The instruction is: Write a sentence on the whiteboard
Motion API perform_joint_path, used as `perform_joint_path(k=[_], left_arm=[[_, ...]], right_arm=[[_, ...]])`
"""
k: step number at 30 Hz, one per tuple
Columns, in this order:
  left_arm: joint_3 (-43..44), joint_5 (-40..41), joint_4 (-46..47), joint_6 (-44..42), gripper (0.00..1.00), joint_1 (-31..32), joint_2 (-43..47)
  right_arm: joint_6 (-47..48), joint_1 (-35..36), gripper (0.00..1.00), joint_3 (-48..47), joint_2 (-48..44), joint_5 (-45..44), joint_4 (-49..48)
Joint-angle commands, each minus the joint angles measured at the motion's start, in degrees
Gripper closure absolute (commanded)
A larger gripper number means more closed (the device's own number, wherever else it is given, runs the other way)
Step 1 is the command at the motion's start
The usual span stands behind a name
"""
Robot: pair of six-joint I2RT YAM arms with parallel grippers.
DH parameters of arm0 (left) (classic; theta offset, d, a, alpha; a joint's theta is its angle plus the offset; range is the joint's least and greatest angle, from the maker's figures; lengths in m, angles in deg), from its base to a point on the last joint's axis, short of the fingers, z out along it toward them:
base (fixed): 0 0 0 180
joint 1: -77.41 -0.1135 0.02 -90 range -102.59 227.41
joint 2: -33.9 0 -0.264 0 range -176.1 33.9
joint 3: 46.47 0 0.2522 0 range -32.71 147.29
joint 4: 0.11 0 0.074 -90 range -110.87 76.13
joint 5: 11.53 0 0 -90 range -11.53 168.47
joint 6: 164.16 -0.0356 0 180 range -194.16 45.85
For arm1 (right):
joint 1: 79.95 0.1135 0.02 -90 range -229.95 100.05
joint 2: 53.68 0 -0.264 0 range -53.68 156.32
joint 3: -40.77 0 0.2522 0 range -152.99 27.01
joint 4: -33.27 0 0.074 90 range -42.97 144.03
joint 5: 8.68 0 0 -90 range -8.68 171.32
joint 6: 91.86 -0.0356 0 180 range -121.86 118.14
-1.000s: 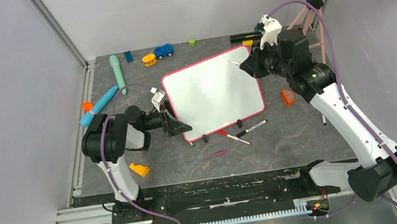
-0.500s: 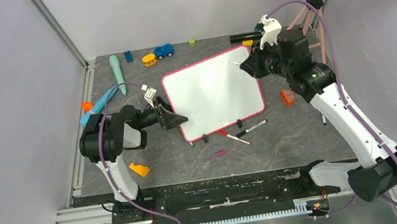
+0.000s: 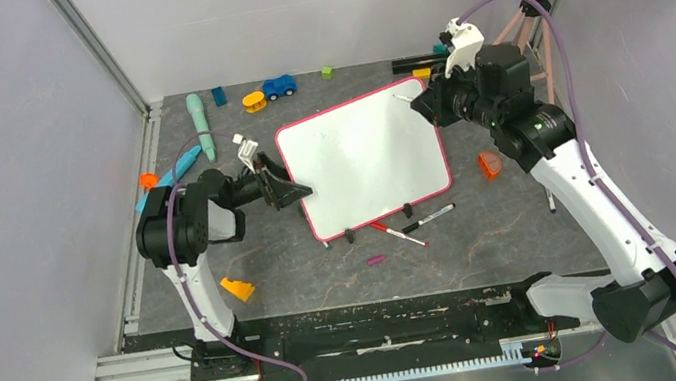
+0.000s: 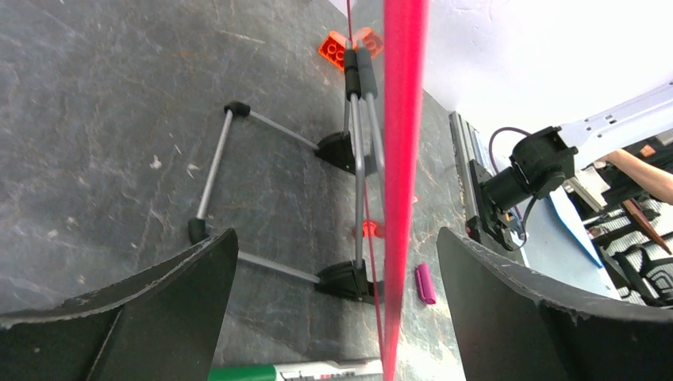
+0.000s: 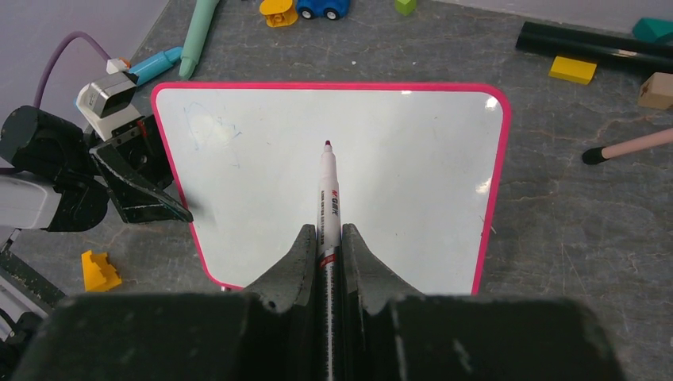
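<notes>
Here, the glossy white rounded-corner whiteboard with thin pink frame [image 3: 364, 156] leans on its wire stand [image 4: 213, 168]; the left gripper [image 4: 335, 238] (matte black fingers) gapes wide astride its edge, while the right gripper [image 5: 327, 232] pinches a slim white marker [image 5: 328, 186].

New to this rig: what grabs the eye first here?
The whiteboard, pink-red framed, stands propped mid-table, blank but for a faint blue smudge. The right gripper is shut on a marker pointed at it from the far right corner, while the left gripper gapes open astride its left edge.
</notes>
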Motion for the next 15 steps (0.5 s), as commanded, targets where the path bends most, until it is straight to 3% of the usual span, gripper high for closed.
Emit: perform_joint_path(k=[1, 15], left_arm=[[4.4, -2.4, 4.9, 0.6, 0.0, 0.1, -1.9], [12.8, -3.9, 4.9, 4.4, 0.0, 0.2, -6.5]], right_arm=[[1.1, 0.2, 1.0, -3.8, 1.3, -1.0, -1.5], [-0.8, 0.2, 1.0, -1.9, 1.0, -4.2, -4.8]])
